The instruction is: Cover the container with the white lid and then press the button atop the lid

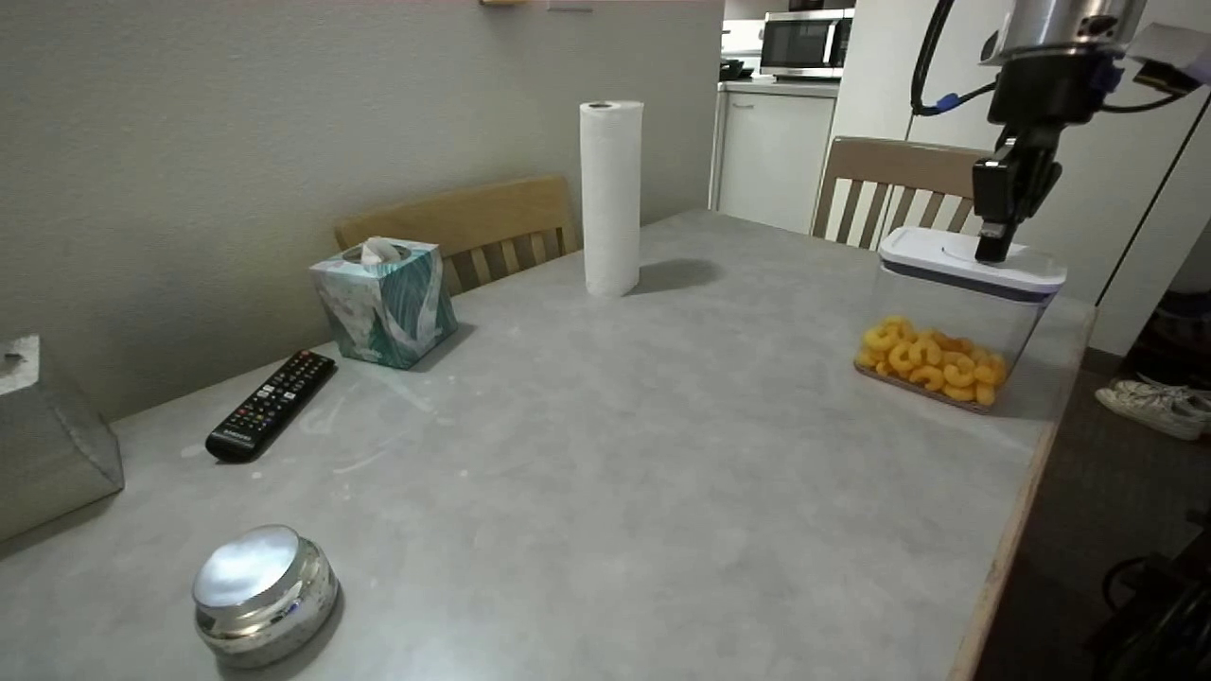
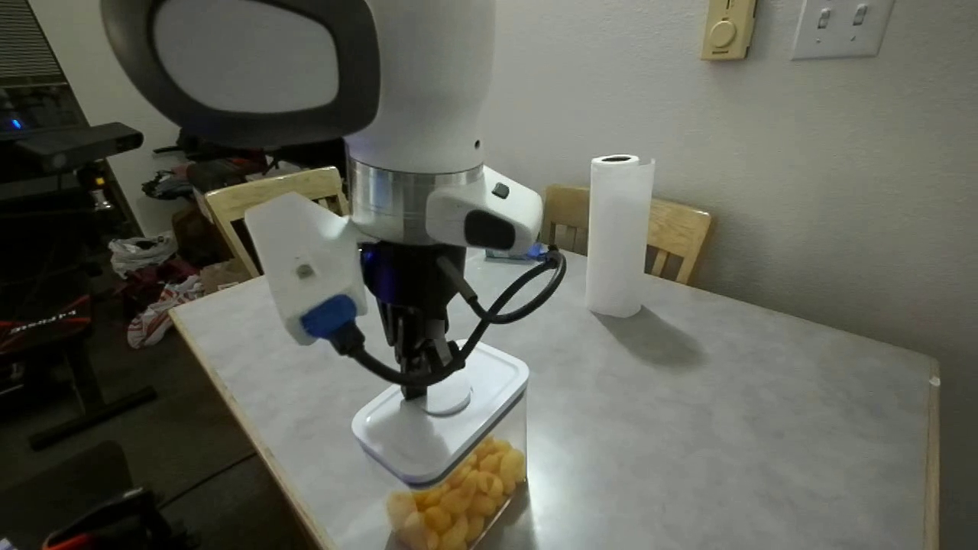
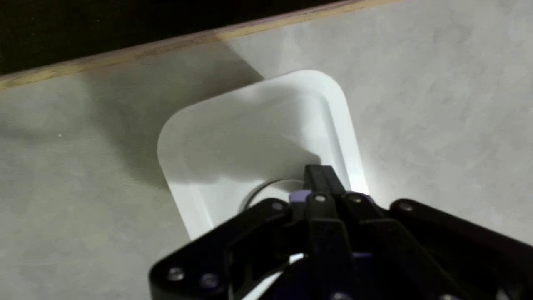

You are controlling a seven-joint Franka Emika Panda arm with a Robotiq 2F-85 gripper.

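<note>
Our gripper (image 1: 993,250), in an exterior view, points down at the white lid (image 1: 915,247), its fingers (image 1: 995,235) brought together and gripping nothing. We find the lid seated on the clear plastic container (image 1: 932,305) of yellow-orange snack curls (image 1: 932,359), which stands near the wooden edge (image 1: 1017,515) of the grey table (image 1: 662,426). A slatted chair (image 1: 899,157) rises beyond. From the container, a broad stretch of tabletop runs to the paper towel roll (image 1: 611,199); the tissue box (image 1: 388,307), Samsung remote (image 1: 272,407) and round silver jar (image 1: 265,598) sit well apart from it.

In an exterior view we make out the round button (image 2: 449,397) at mid-lid, the fingertips (image 2: 415,391) at its rim; whether they touch, we cannot tell. A black cable (image 2: 489,315) loops beside the fingers. We see the container close to one table edge, with wide tabletop on its other side.

In the wrist view the fingers hide part of the button. We have a strip of tabletop between the lid's rounded corners and the wooden edge, and more along its flanks.
</note>
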